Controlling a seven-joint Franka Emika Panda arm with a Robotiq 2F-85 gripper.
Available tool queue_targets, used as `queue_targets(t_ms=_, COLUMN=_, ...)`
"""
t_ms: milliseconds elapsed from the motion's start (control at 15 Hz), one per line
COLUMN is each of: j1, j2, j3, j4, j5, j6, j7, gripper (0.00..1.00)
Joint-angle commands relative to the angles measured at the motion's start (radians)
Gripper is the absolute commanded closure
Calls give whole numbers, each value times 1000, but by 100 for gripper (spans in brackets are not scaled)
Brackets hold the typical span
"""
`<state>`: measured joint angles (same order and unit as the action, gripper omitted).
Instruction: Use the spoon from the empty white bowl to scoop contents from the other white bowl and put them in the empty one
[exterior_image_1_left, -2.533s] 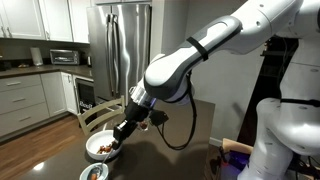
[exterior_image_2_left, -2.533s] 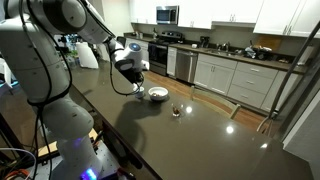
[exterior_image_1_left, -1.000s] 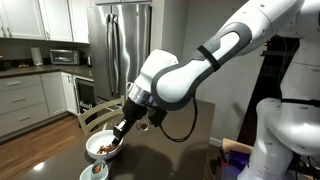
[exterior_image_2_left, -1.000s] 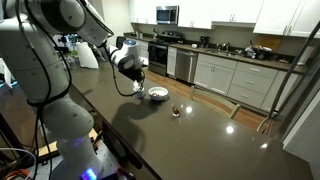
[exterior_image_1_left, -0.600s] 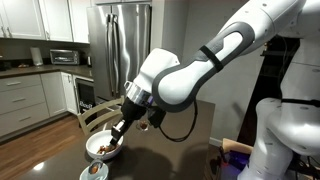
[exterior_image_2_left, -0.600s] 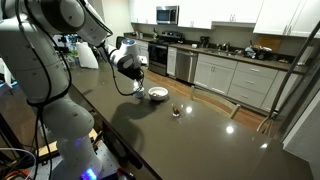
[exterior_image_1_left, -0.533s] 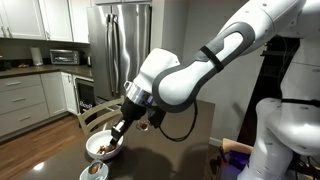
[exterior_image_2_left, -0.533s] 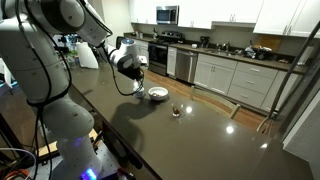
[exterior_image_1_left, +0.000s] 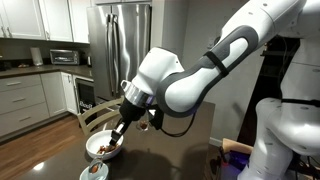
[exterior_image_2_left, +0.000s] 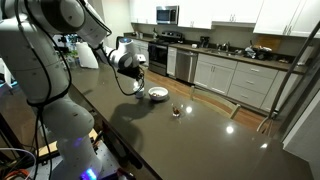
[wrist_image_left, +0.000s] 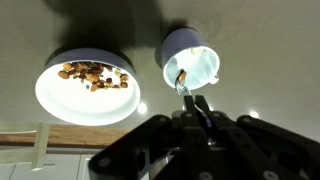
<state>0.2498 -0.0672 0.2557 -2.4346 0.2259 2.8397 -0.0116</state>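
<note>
While over bowl (wrist_image_left: 203, 60), spoon (wrist_image_left: 183, 81) between fingers (wrist_image_left: 204, 112)

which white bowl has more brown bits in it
The wider, shallower round white bowl: a row of brown chunks lies in it; the smaller, deeper white bowl shows only a few.

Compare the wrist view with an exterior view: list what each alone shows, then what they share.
Wrist only: a close view of the spoon in the shut gripper, its tip at the small bowl, seen from above. Exterior only: the arm and fridge. Both: the gripper, the small bowl, the wide bowl with brown pieces, and the dark table.
</note>
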Motion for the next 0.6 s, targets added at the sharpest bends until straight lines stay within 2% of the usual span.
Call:
queue_targets(t_ms=0, j1=3, j2=-19, j3=-1, j4=-15, j5=-48, j6=27, j7=33, gripper=98)
queue_targets(t_ms=533, j1=-9, j2=-22, j3=-5, j4=-19, j5=-107, j6=44, j7=51, gripper=98)
